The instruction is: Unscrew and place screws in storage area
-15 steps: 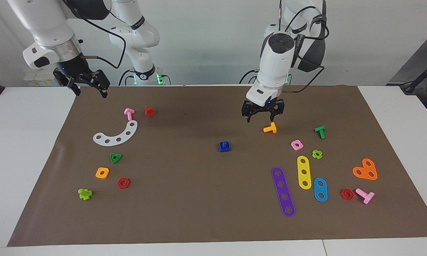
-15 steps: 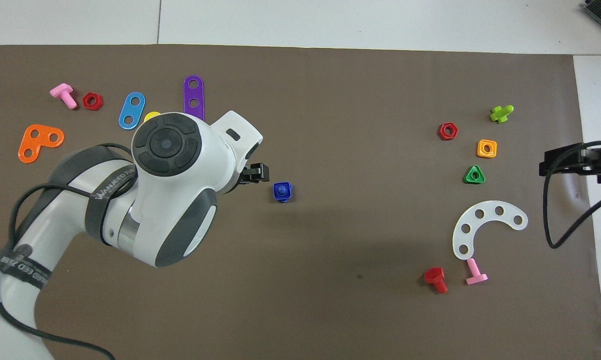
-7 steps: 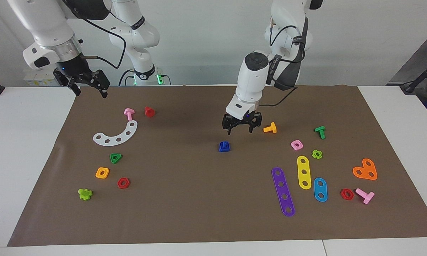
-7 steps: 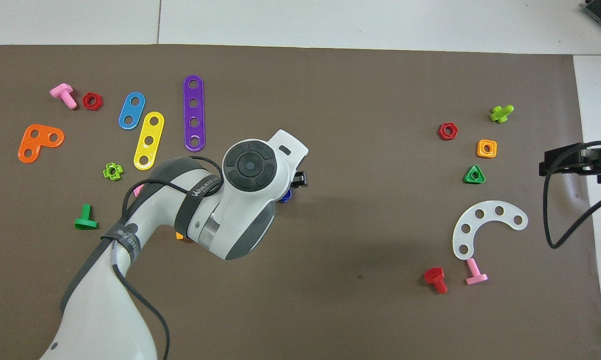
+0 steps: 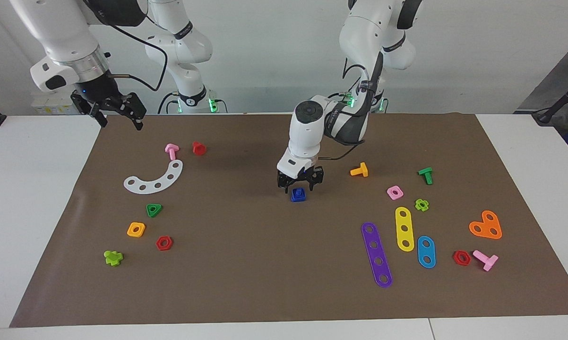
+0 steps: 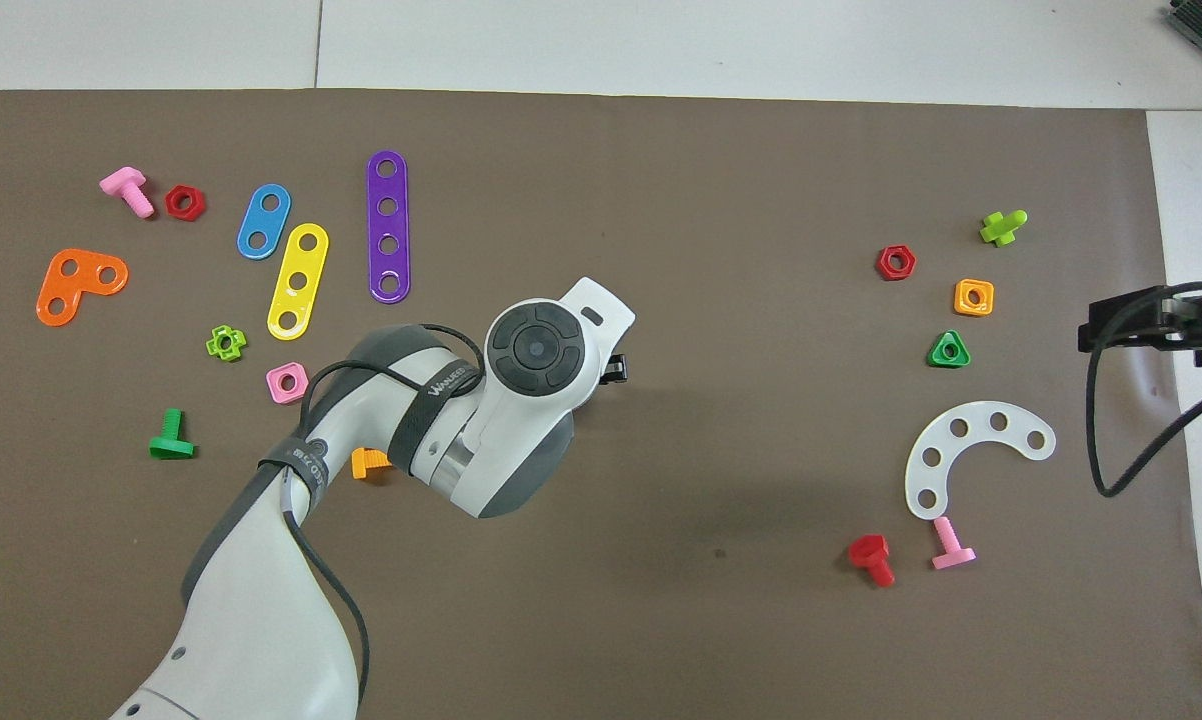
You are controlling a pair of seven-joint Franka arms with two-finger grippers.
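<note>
Brown matting [image 5: 246,264] covered the white table [image 5: 33,198], with toy parts scattered toward both ends. The dark-blue bolt and nut [image 5: 298,194], joined as one piece, sat near the middle of the mat, well apart from either edge. The left end effector [image 5: 299,183] hung directly over it, fingers parted to either side of the bolt's stem but not visibly touching it. In the overhead view the left arm's wrist hid the bolt entirely. The right end effector [image 5: 116,113] waited with fingers wide over the mat's side edge at the right arm's end, about midway along it.

Probable faults:
- An off-centre descent would land one finger on the nut and tip or push the assembly aside.
- Closing on both parts together would prevent unscrewing.
- With nothing holding the nut, twisting the bolt could simply spin the whole assembly on the mat.
</note>
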